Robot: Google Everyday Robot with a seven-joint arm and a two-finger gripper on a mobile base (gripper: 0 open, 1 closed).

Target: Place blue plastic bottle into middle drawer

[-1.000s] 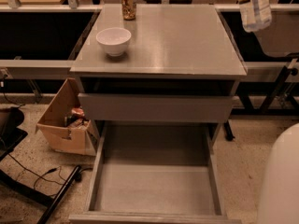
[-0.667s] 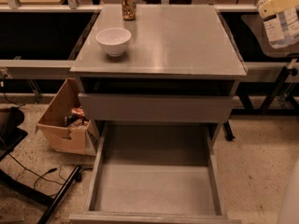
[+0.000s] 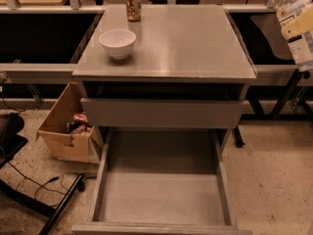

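Observation:
The blue plastic bottle point(image 3: 295, 6), clear with a pale label band, hangs in the air at the far right edge, above and to the right of the cabinet. My gripper point(image 3: 299, 28) is at that edge too, with a pale yellow finger point(image 3: 296, 29) pressed across the bottle's side; it is shut on the bottle. The bottle's right part is cut off by the frame. The middle drawer point(image 3: 161, 197) is pulled wide open at the bottom centre, its flat grey floor bare. It lies well down and to the left of the bottle.
A white bowl point(image 3: 117, 43) and a short patterned can point(image 3: 132, 5) stand on the grey cabinet top point(image 3: 190, 43). A shallower drawer with a plain front panel point(image 3: 161, 112) juts out slightly. A cardboard box point(image 3: 68, 131) and black chair legs point(image 3: 54, 207) are on the floor left.
The bottle and gripper have moved right, to the frame's edge. The white arm bulk that filled the lower right corner has left the view.

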